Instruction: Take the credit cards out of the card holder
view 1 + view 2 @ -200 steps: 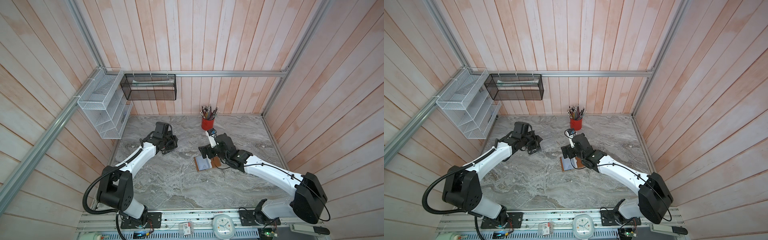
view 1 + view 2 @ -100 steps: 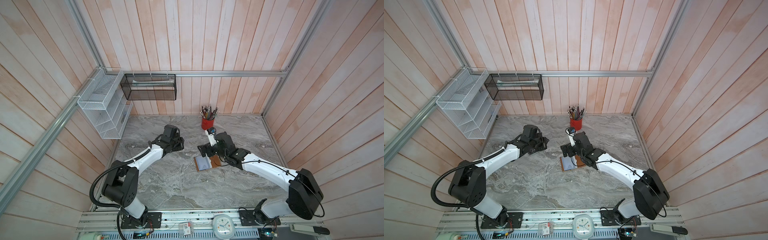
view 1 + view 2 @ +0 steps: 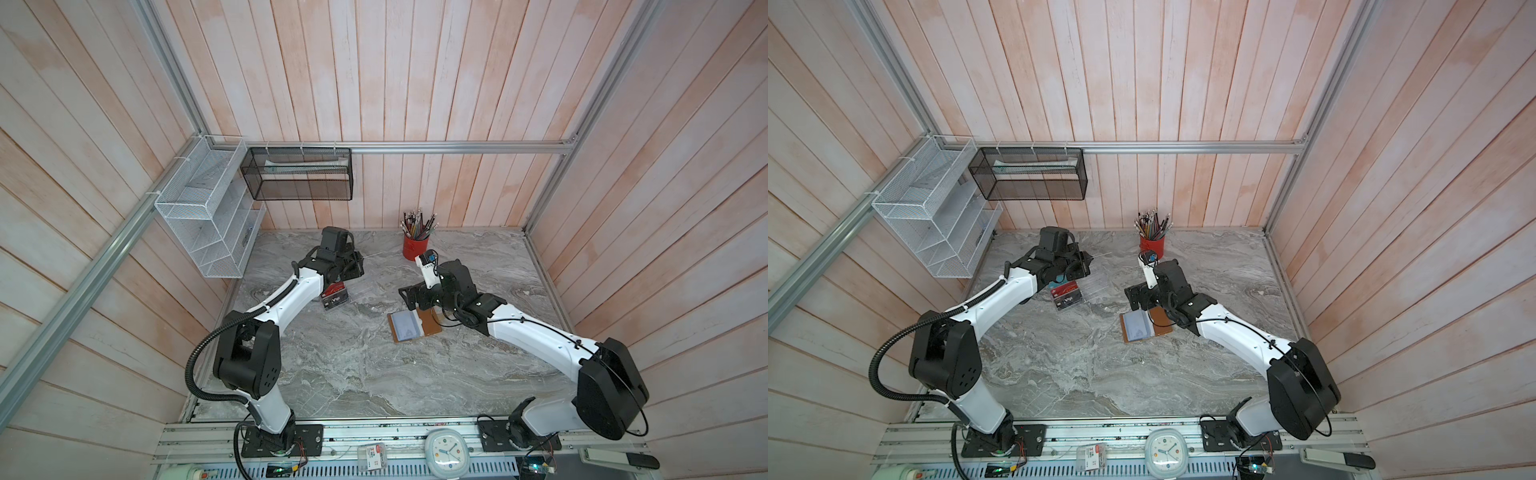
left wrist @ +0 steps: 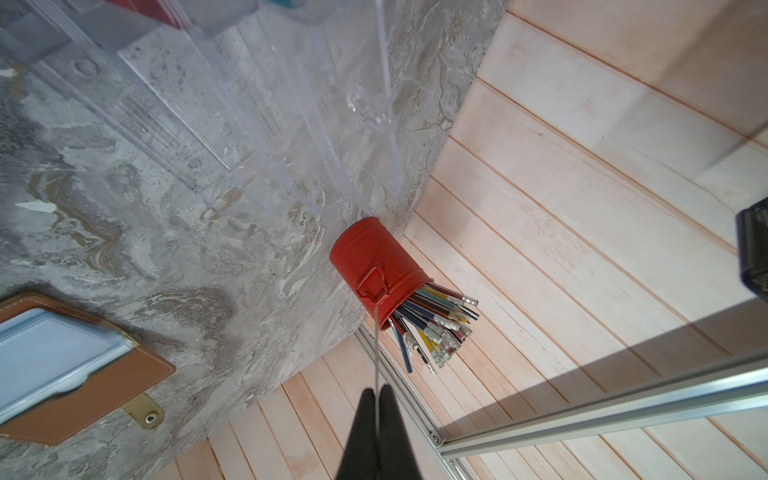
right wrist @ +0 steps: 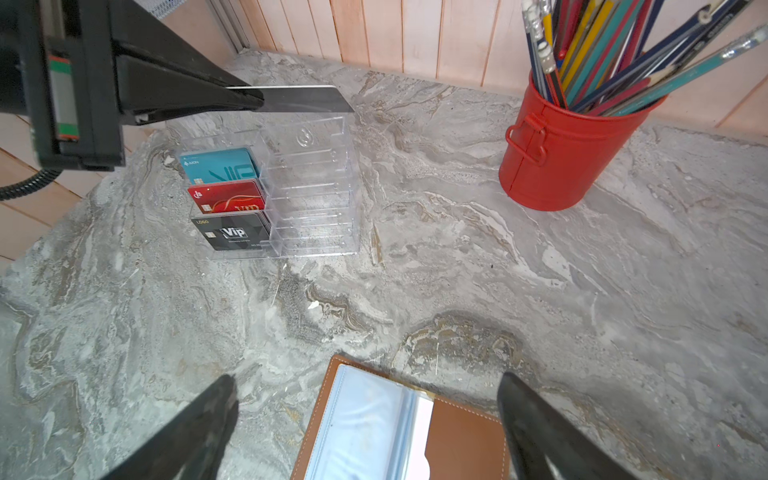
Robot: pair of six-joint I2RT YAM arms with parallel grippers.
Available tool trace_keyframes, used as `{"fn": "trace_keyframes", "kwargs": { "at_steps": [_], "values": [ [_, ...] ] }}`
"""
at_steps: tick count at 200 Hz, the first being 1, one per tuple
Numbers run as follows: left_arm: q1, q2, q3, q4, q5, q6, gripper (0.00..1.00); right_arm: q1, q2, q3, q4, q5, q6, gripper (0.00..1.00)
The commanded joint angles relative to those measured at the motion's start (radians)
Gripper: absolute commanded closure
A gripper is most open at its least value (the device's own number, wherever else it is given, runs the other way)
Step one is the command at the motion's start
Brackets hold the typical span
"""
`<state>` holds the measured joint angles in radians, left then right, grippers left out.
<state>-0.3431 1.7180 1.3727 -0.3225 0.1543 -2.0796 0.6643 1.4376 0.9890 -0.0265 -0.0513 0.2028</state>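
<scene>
Standing near the card holder point(image 5: 461, 436): clear rack point(image 5: 311, 187), pencil cup point(image 5: 557, 158).

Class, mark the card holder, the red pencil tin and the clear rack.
card holder point(image 5: 465, 440): right wrist view, brown leather flap.
red pencil tin point(image 5: 561, 158): right wrist view, side wall.
clear rack point(image 5: 311, 187): right wrist view, empty tiers.

Arms, two: left arm point(image 3: 291, 297), right arm point(image 3: 536, 336). Wallet point(image 3: 430, 323), one. Dark card point(image 5: 303, 99), one. Clear rack point(image 5: 316, 195), one, with three cards in it: teal card point(image 5: 220, 165), red card point(image 5: 226, 197), black card point(image 5: 232, 233). Red tin point(image 3: 412, 249), one; pencils point(image 3: 417, 222) too bunched to count. Wall baskets, two: white basket point(image 3: 203, 220), black basket point(image 3: 299, 174). Clock point(image 3: 446, 451), one.
</scene>
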Motion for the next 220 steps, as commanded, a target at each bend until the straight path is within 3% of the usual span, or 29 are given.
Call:
{"fn": "trace_keyframes", "kwargs": {
  "at_steps": [1, 31, 80, 125, 173, 220],
  "values": [
    [0.007, 0.013, 0.014, -0.088, 0.016, -0.628, 1.00, -0.008, 0.031, 0.053, -0.017, -0.049, 0.006, 0.02],
    [0.025, 0.033, -0.007, -0.003, 0.067, -0.663, 1.00, -0.009, 0.073, 0.104, -0.035, -0.100, 0.012, 0.02],
    [0.044, 0.042, 0.052, -0.061, 0.066, -0.669, 1.00, -0.008, 0.109, 0.171, -0.103, -0.108, -0.010, 0.02],
    [0.073, 0.014, 0.021, -0.097, 0.068, -0.668, 1.00, -0.031, 0.138, 0.212, -0.123, -0.105, 0.067, 0.02],
    [0.067, -0.041, -0.082, -0.014, 0.047, -0.666, 1.00, -0.055, 0.277, 0.410, -0.195, -0.162, 0.330, 0.02],
    [0.030, -0.087, -0.201, 0.120, 0.006, -0.666, 1.00, -0.049, 0.381, 0.515, -0.061, -0.312, 0.697, 0.06]
  ]
}}
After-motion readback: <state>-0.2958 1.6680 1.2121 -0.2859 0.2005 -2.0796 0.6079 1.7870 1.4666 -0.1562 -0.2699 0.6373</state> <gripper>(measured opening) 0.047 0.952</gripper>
